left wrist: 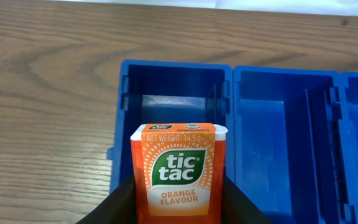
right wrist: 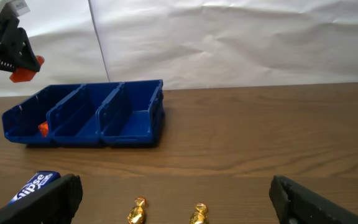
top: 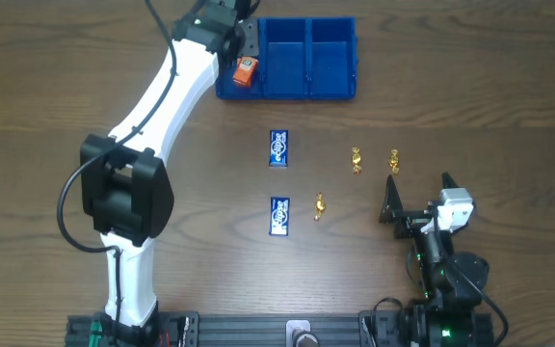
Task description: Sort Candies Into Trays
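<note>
Left claw (left wrist: 179,211) is being shown clenched on the orange candy box (left wrist: 180,169), which is being gripped across its two narrow sides with the label facing the wrist camera. This box is being held above the blue tray (top: 285,95), over the end compartment at the tray's left in the top view, and as far as can be judged it is not yet resting on the floor. From the right wrist view a small orange thing (right wrist: 43,128) is being seen lying in that same end compartment; what it is cannot be told. Right claw (right wrist: 176,186) is being held released, fingers spread wide, high over the surface (top: 470,116) and well apart from the tray. Two blue wrapped bars (top: 278,148) and three gold-wrapped candies (top: 356,159) are being left lying on the surface below the tray in the top view. The box is being judged light, stiff and smooth-walled: likely to slip under a weak squeeze, unlikely to crush, so the hold on the narrow sides is being judged sound for a drop into the compartment. The gold-wrapped candies are being judged tiny and crinkly, best pinched across the round body rather than the twisted ends. The bars are being judged flat and best taken across the short width.
</note>
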Robot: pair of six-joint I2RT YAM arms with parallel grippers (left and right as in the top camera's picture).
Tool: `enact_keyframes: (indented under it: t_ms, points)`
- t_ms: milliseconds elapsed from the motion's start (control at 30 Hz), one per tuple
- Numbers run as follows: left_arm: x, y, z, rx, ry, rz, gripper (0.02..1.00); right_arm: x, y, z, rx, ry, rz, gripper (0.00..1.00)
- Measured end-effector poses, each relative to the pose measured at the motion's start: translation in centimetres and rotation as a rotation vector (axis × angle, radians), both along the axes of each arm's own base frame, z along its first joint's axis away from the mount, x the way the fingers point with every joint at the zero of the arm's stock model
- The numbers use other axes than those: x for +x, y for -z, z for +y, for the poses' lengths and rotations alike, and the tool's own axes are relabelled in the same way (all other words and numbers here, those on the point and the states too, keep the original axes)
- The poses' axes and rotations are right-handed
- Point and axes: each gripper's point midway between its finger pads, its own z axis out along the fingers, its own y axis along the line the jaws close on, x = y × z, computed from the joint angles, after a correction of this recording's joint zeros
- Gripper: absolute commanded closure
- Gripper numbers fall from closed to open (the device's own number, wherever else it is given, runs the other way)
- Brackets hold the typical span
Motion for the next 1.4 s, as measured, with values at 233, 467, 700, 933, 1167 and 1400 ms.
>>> enact_keyframes:
  t_ms: [233,467,700,933,1167,1400]
  points:
    - [0.1,0.5,-0.2,-0.02,0.04,0.017,0.7,0.0,0.0,0.0,0.0,0.0,0.0,0.001]
    - [0.2,3.3,-0.2,-0.003,0.057,0.068,0.566,0.0,0.0,0.0,0.0,0.0,0.0,0.003]
    - [0.2,3.4,-0.1,0.0,0.062,0.073,0.255,0.0,0.0,0.0,0.0,0.0,0.0,0.003]
    - [-2.8,-5.8,4.9,-0.009,-0.016,-0.067,0.121,0.0,0.0,0.0,0.0,0.0,0.0,0.003]
    - [-18.2,-26.0,14.1,-0.1,-0.114,-0.724,0.018,0.0,0.0,0.0,0.0,0.0,0.0,0.003]
    - [-26.6,-16.3,17.7,-0.039,-0.12,-0.793,0.02,0.0,0.0,0.0,0.0,0.0,-0.001,0.003]
